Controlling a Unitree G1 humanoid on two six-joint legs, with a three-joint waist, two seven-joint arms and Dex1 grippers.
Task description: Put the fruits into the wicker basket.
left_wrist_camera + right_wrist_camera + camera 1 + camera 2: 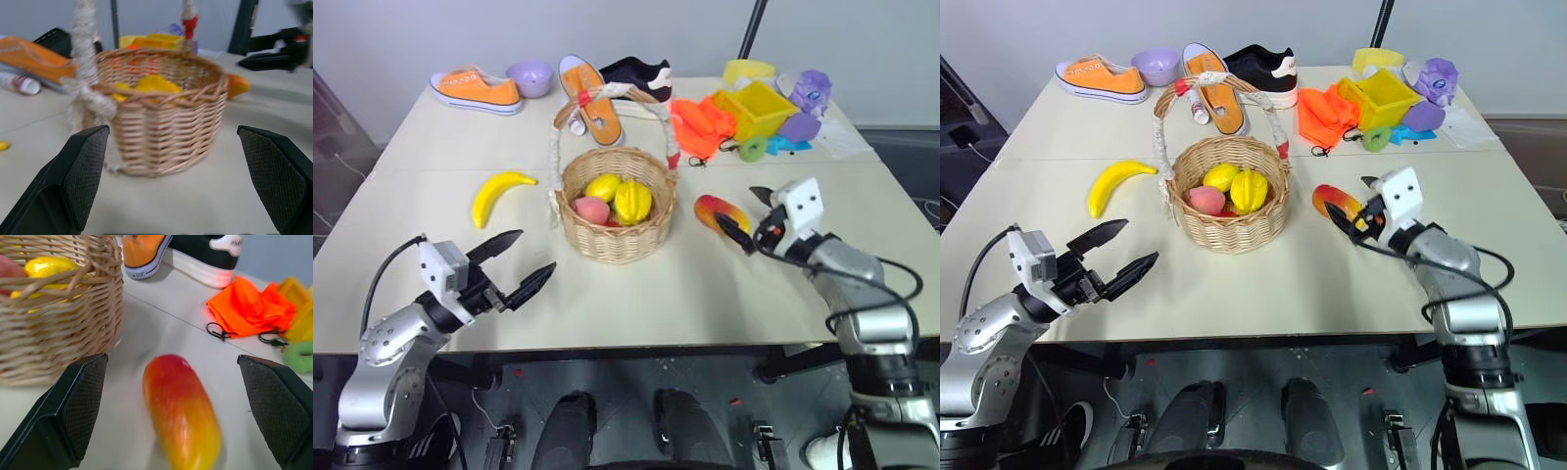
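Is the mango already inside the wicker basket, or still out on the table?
Out. The mango lies on the table beside the wicker basket.

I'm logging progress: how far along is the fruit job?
Done: four fruits sit in the wicker basket. In hand: nothing held; the right gripper, fingers open, is at the mango. Left: mango and banana both on the table; the left gripper is open.
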